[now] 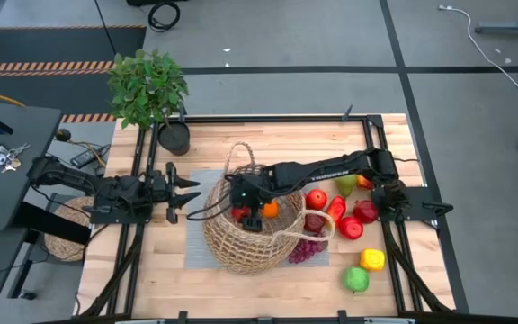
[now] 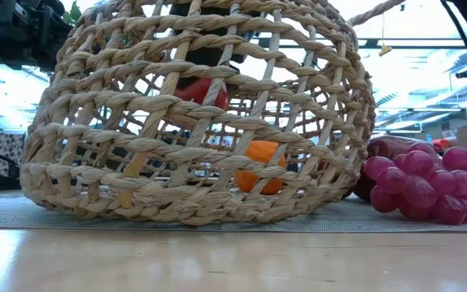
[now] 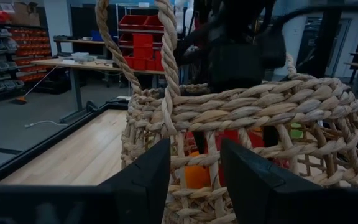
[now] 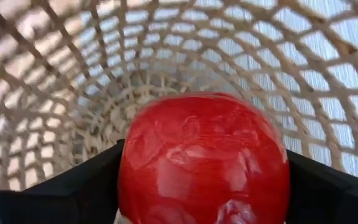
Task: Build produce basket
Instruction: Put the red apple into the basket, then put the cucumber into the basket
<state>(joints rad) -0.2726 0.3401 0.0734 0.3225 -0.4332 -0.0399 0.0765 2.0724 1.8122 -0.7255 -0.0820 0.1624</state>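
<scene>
Right gripper (image 1: 241, 205) inside upright tan wicker basket (image 1: 241, 247), grasping round red apple (image 4: 204, 158); left gripper (image 1: 187, 192) at nine o'clock, fingers parted, empty.

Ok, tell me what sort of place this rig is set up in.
Probably a workshop or robotics lab: red storage bins on racks, a workbench on a bare concrete floor, and a black frame around the wooden table.

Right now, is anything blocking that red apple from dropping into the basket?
Nothing visible. The right gripper holds the red apple already inside the basket, only open wicker beyond it.
</scene>
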